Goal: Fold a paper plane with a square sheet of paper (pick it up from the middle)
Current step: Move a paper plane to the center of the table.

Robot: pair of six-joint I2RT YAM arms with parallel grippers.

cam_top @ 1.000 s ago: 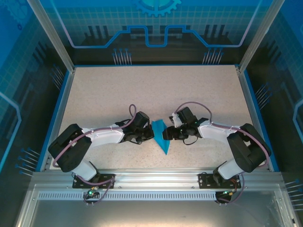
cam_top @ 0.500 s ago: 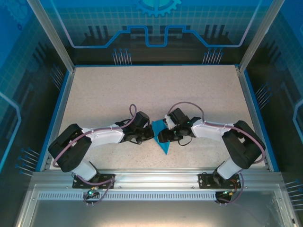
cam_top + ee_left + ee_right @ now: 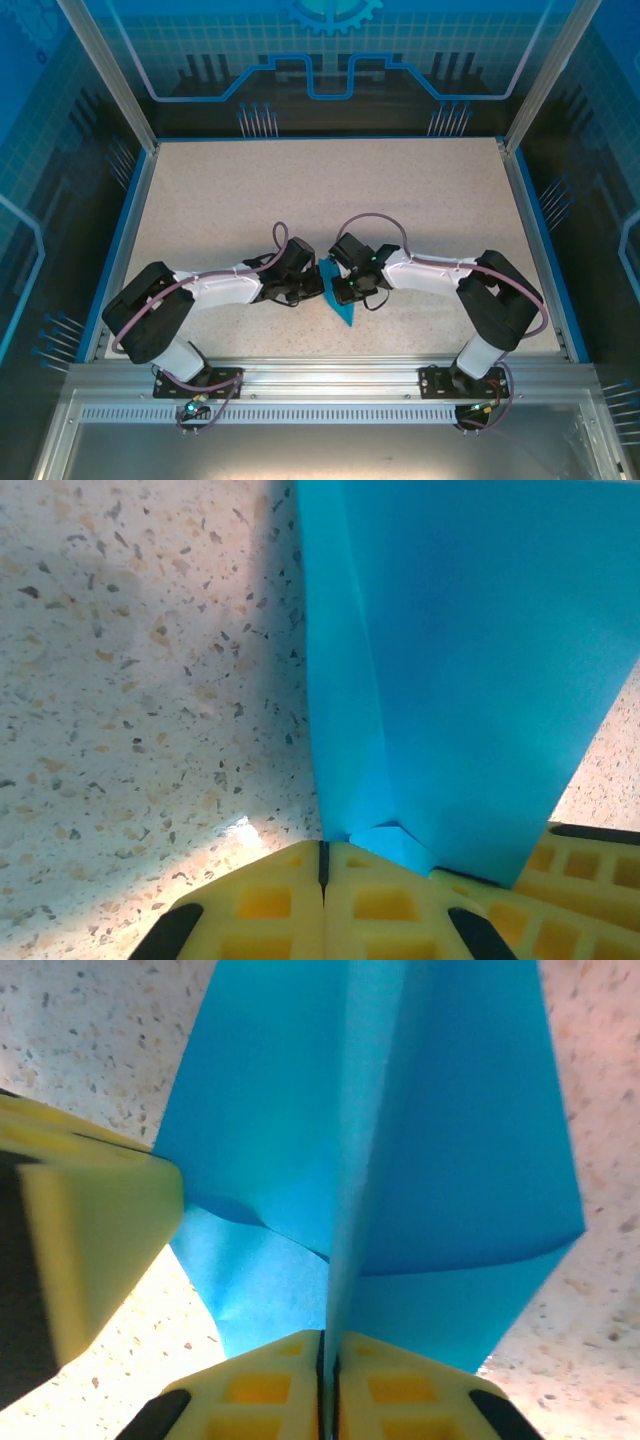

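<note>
Left arm (image 3: pixel 215 288) and right arm (image 3: pixel 430 272) stretched low, elbows out, reaching inward, wrists nearly meeting, left gripper (image 3: pixel 322 865) pressed closed, right gripper (image 3: pixel 330 1352) clamped tight on the plane (image 3: pixel 440 1160) ridge

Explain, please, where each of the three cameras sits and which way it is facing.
Top external: fixed above and behind the arms, looking down on the table; both arms show, left gripper and right gripper meeting at the paper plane.
Left wrist: on the left arm, looking past its shut yellow fingers along the paper plane.
Right wrist: on the right arm, looking past its shut fingers, clamped on the plane's ridge.
Shared: both wrist views show the paper plane close up, from opposite sides.
</note>
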